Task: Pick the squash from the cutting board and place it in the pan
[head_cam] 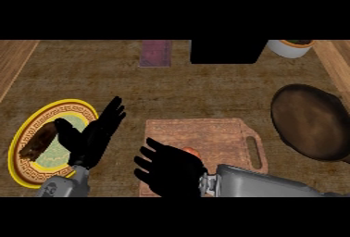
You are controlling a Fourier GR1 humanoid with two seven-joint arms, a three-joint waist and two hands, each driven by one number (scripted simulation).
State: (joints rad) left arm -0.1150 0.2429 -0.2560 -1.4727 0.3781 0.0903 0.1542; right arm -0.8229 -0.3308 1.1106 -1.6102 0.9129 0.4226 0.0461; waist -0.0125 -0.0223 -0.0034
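Two steps remain: right hand [167, 169], fingers spread, sits over squash [190, 151] on cutting board [219, 134]; next close, then carry to pan [311, 122].

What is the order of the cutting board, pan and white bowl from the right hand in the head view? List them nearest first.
1. Cutting board: lies under the right hand, at the lower middle.
2. Pan: to the right of the board, near the counter's right edge.
3. White bowl: at the far top right.
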